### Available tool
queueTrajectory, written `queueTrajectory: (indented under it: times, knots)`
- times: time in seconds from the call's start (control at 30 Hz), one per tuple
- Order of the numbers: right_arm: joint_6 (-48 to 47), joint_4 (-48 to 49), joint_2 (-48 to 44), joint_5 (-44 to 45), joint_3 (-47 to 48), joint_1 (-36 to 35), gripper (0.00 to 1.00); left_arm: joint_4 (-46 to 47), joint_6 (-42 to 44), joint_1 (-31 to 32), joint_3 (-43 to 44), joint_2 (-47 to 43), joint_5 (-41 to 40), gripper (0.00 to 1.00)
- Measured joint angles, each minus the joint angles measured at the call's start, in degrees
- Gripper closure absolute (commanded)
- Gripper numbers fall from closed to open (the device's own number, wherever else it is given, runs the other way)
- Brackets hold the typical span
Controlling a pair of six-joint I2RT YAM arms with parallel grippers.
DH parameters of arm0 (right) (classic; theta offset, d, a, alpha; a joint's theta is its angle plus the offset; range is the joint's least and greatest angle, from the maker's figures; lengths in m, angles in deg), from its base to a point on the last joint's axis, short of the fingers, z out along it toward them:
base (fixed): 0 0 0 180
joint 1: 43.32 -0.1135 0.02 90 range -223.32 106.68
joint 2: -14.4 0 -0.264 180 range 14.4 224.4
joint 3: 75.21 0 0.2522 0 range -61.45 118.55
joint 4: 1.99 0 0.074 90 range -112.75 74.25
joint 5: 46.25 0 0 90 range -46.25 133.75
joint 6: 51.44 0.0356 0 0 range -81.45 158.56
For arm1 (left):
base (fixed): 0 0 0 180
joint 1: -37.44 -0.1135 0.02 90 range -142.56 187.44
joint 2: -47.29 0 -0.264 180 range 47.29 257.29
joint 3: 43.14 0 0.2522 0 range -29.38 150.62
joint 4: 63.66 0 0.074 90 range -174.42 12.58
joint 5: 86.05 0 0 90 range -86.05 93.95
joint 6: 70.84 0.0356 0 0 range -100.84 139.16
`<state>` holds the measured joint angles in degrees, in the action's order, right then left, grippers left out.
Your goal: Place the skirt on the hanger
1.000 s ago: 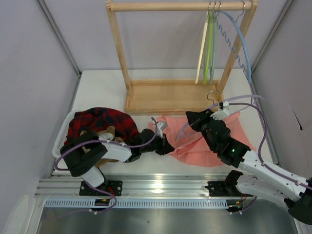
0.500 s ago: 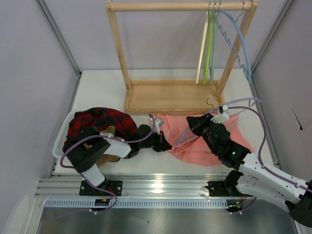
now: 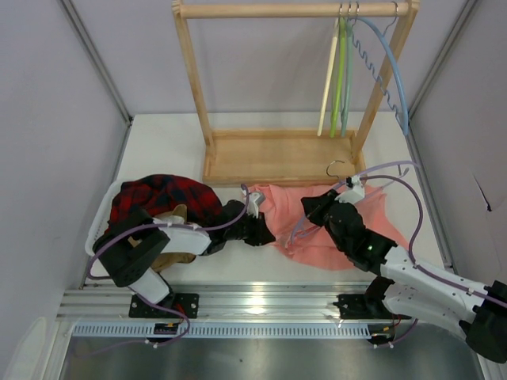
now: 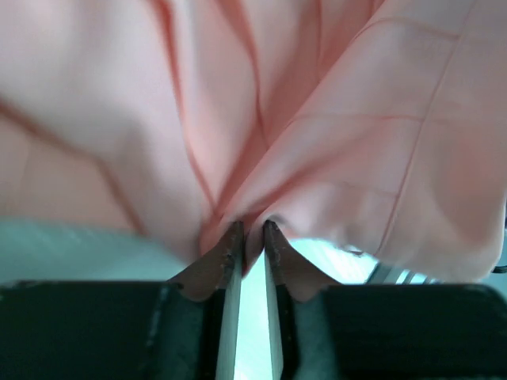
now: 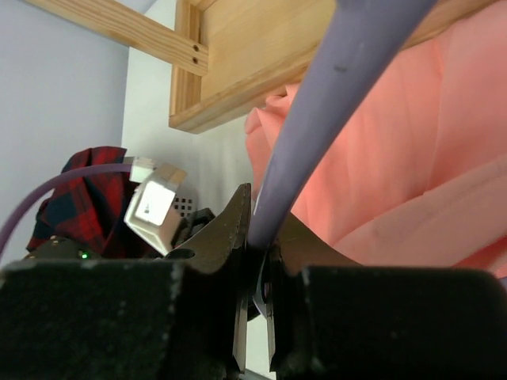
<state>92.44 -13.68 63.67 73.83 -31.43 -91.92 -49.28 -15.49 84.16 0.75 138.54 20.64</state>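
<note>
On table, near rack (image 3: 277, 157) base: skirt (image 3: 279, 207) lies crumpled, not yet on hanger (image 5: 317, 119). Right gripper (image 5: 260, 214) clamps hanger bar over skirt. Left gripper (image 4: 252, 233) at skirt's left edge, jaws a slit, fold at tips — gripped or not, cannot tell. Threading all left.

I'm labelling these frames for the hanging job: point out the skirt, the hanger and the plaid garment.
skirt (image 4: 341, 103): left wrist view, on a smooth fold of fabric.
hanger (image 5: 317, 134): right wrist view, on its lilac arm.
plaid garment (image 3: 162, 194): top view, on its middle.
</note>
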Motion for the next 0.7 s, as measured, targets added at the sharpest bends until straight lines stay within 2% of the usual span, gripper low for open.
queueTrajectory:
  times: [0.07, 0.17, 0.27, 0.47, 0.6, 0.7]
  knots:
    - [-0.61, 0.57, 0.48, 0.31, -0.33, 0.15, 1.0, -2.47, 0.68, -0.04, 0.0, -1.46, -1.33, 0.66]
    - [-1.57, 2.62, 2.01, 0.76, -0.33, 0.48, 1.0, -5.66, 1.7, -0.09, 0.0, -4.09, -3.61, 0.55]
    - [-2.69, 4.79, 4.46, 1.01, -0.33, 0.57, 1.0, -9.51, 2.47, -0.15, 0.0, -7.96, -6.23, 0.5]
    - [-4.55, 7.39, 10.6, 1.33, -0.28, 0.83, 1.0, -17.7, 4.44, 0.81, 0.09, -20.87, -12.22, 0.44]
    - [-5.01, 8.22, 14.32, 1.6, 0.9, 0.96, 1.0, -20.13, 5.73, 4.33, 0.9, -29.62, -16.5, 0.44]
    - [-5.27, 9.4, 16.98, 1.73, 2.34, 1.05, 1.0, -21.07, 6.38, 7.43, 2.01, -32.33, -18.88, 0.45]
